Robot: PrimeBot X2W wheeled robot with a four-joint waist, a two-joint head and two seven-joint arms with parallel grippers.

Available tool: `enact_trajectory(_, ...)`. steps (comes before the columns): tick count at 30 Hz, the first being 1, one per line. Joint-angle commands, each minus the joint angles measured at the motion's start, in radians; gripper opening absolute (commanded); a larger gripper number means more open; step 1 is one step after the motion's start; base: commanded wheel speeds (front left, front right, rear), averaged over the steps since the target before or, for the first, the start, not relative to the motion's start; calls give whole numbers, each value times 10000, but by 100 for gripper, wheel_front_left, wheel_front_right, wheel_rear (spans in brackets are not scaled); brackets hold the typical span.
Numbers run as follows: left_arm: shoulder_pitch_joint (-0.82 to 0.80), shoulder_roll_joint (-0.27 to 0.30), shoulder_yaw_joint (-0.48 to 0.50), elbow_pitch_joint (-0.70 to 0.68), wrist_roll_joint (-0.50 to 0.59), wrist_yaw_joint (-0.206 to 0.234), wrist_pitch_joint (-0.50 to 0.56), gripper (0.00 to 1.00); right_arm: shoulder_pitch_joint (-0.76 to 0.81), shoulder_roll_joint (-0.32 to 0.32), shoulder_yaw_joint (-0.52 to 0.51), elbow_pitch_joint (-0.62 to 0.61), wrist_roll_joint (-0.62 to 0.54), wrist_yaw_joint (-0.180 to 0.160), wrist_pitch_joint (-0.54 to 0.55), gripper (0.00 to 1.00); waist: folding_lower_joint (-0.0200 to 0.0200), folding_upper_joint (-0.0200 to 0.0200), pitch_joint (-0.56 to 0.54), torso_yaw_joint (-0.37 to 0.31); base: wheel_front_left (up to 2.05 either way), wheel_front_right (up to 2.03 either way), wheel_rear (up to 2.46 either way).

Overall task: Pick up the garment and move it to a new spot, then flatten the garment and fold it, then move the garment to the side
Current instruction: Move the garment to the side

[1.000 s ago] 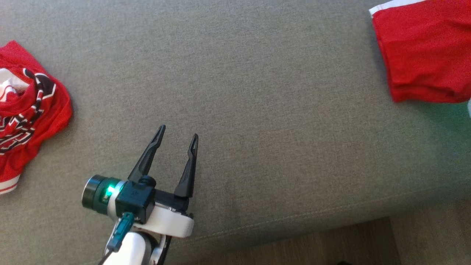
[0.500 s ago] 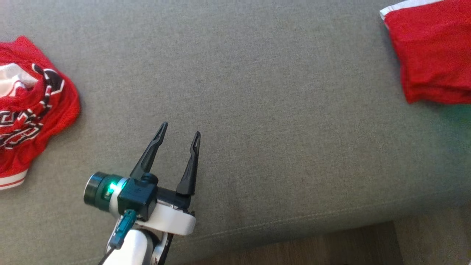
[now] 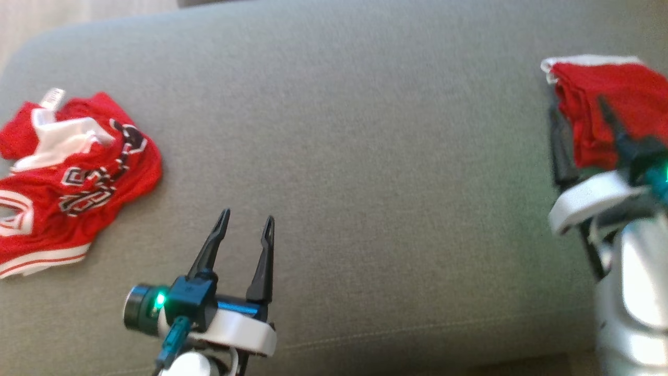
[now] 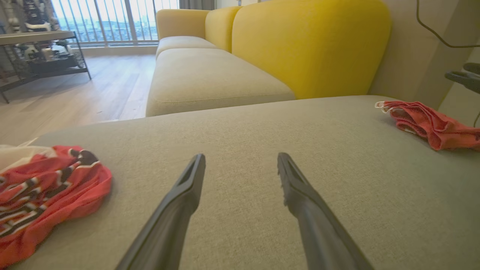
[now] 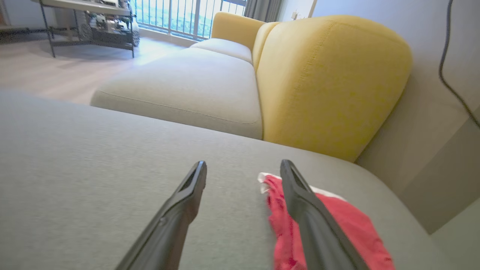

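A folded red garment (image 3: 610,94) with a white edge lies at the right end of the grey cushion (image 3: 365,156). My right gripper (image 3: 576,107) is open at its near edge and blurred. In the right wrist view the garment (image 5: 350,221) lies flat under the right finger (image 5: 300,202), with nothing between the fingers of that gripper (image 5: 243,168). A crumpled red jersey (image 3: 78,177) with black and white lettering lies at the left end. My left gripper (image 3: 245,222) stands open and empty over the bare middle. The left wrist view shows this gripper (image 4: 242,161), the jersey (image 4: 48,191) and the folded garment (image 4: 431,123).
A yellow sofa (image 4: 307,45) with beige seats stands just beyond the cushion's far side. A wall (image 5: 431,112) with a hanging cable is past the right end. Wooden floor (image 4: 75,97) and a dark shelf (image 4: 37,56) lie beyond the far left corner.
The right gripper has opened and now shows beside the folded garment. The head camera has shifted, bringing more of the cushion's far side into view. The left gripper has moved slightly and stays open.
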Motion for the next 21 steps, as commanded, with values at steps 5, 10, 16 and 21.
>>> enact_trajectory(5, 270, -172, 454, -368, -611, 187, -53, 100, 1098, 381, 576, -1011, 672, -4, -462, 100, 1, 0, -1219, 596, 0, 0, 0)
enact_trajectory(10, 745, -218, 586, -651, -737, 443, -53, 100, 2590, 462, 784, -1591, 1771, -4, -725, 100, 1, 0, -1869, 873, 0, 0, 0)
enact_trajectory(16, 1219, -227, 852, -1037, -405, 624, -53, 100, 3931, 466, 1110, -2935, 2314, -4, -760, 100, 1, 0, -2022, 879, 0, 0, 0)
enact_trajectory(21, 1514, -235, 1155, -1202, -317, 668, -53, 100, 4768, 467, 1177, -3521, 2536, -4, -762, 100, 1, 0, -2167, 748, 0, 0, 0)
